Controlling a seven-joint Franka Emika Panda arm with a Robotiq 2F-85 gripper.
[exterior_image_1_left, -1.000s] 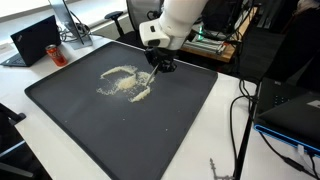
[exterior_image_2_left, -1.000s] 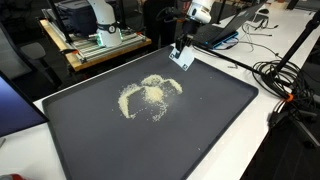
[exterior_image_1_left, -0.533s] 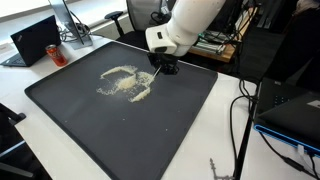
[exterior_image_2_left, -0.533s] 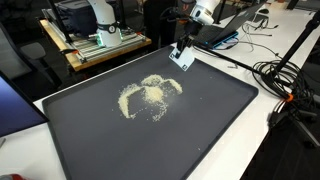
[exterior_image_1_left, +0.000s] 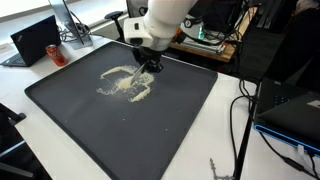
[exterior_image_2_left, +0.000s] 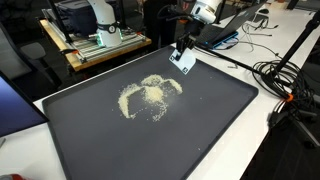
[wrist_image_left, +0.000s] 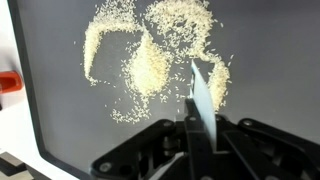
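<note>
Across the white counter (exterior_image_1_left: 228, 125) lies a big black mat (exterior_image_1_left: 180, 120), and near its middle sits a loose scatter of pale grains (exterior_image_1_left: 124, 82), heaped in a rough clump with thin arcs trailing off it. The gripper (exterior_image_1_left: 148, 66) hangs just at the far edge of that scatter, its jaws pressed together on a thin white card (wrist_image_left: 200, 100) that sticks out beyond the fingertips like a blade.

From where I stand, the worry is the card. It is thin and pinched only at one end, so if it meets the mat at a steep angle it looks likely to bend or slip in the grip. Pushed fast, it could flick the light grains outward rather than move them together. If it rides a little high, it would pass over them. I cannot tell whether its lower edge touches the mat or hovers just above. The mat's rim looks low, so anything sent wide could end up on the counter near the cables (exterior_image_2_left: 275, 75).

The arm (exterior_image_1_left: 165, 20) comes down from the far side of the mat, bent at the wrist so the gripper points downward. In an exterior view the card (exterior_image_2_left: 184, 60) sits tilted, not square to the surface.
</note>
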